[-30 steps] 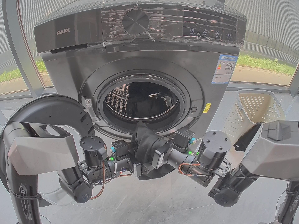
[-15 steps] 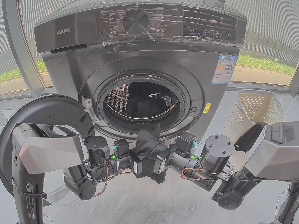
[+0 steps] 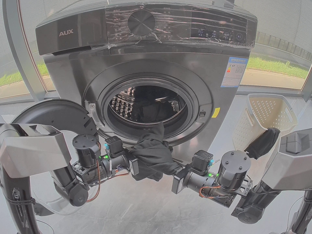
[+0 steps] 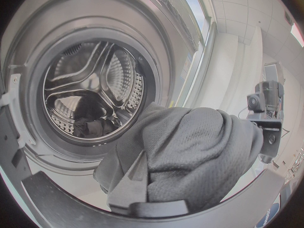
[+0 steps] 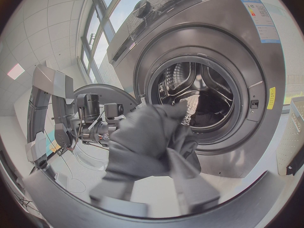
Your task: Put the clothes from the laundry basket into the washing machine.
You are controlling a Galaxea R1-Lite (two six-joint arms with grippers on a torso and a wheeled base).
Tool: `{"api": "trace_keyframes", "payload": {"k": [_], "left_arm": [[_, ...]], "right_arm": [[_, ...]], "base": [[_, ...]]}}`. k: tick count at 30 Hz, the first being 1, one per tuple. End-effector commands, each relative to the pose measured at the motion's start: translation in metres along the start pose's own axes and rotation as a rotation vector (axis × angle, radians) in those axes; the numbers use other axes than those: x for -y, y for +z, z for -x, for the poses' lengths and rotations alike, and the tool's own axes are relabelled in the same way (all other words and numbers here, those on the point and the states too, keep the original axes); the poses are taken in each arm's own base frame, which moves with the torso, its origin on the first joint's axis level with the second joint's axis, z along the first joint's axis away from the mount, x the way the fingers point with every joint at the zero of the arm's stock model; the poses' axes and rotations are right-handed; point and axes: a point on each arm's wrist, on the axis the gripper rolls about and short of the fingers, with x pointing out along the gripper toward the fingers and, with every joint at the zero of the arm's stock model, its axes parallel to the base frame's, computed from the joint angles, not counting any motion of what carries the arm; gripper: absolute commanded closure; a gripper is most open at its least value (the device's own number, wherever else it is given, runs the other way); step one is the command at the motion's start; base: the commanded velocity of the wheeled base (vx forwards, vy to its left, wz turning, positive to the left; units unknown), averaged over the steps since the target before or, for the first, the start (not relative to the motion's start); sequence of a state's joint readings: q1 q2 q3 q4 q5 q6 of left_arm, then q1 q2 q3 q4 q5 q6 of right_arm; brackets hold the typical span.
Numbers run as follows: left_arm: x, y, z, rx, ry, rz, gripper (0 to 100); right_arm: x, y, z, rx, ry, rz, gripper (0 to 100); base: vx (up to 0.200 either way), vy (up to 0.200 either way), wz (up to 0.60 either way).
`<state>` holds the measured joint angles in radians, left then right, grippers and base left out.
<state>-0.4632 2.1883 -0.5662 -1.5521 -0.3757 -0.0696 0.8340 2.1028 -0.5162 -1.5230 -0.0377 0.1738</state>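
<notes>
A dark garment (image 3: 151, 153) hangs bunched between my two grippers, just below the washing machine's open round port (image 3: 148, 106). Its upper tip reaches the port's lower rim. My left gripper (image 3: 139, 166) is shut on the garment's left side, and the cloth (image 4: 196, 149) drapes over its fingers (image 4: 133, 181). My right gripper (image 3: 178, 176) is shut on a stretched tail of it, with the cloth (image 5: 148, 143) bulging above that gripper's fingers (image 5: 110, 187). More dark clothes (image 4: 88, 127) lie in the drum. A white laundry basket (image 3: 266, 114) stands at the right with another dark garment (image 3: 263, 143) hanging over its edge.
The washer door (image 3: 55, 117) is swung open to the left, close behind my left arm. The machine's front panel (image 3: 227, 91) rises right behind the garment. Grey floor (image 3: 146, 208) lies open below the arms.
The left arm has shifted left and the right arm has drawn back down and to the right. The garment is now spread wider between them, and its tip is higher against the port's rim.
</notes>
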Motion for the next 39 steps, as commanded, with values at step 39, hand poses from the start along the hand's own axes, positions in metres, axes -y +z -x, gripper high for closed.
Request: {"api": "trace_keyframes", "payload": {"k": [39], "left_arm": [[0.034,0.031,0.08,0.003,0.178,-0.032,100]], "right_arm": [[0.071,-0.009,0.103,-0.184,-0.309,-0.047,0]], "base": [[0.0,0.0,0.0]]}}
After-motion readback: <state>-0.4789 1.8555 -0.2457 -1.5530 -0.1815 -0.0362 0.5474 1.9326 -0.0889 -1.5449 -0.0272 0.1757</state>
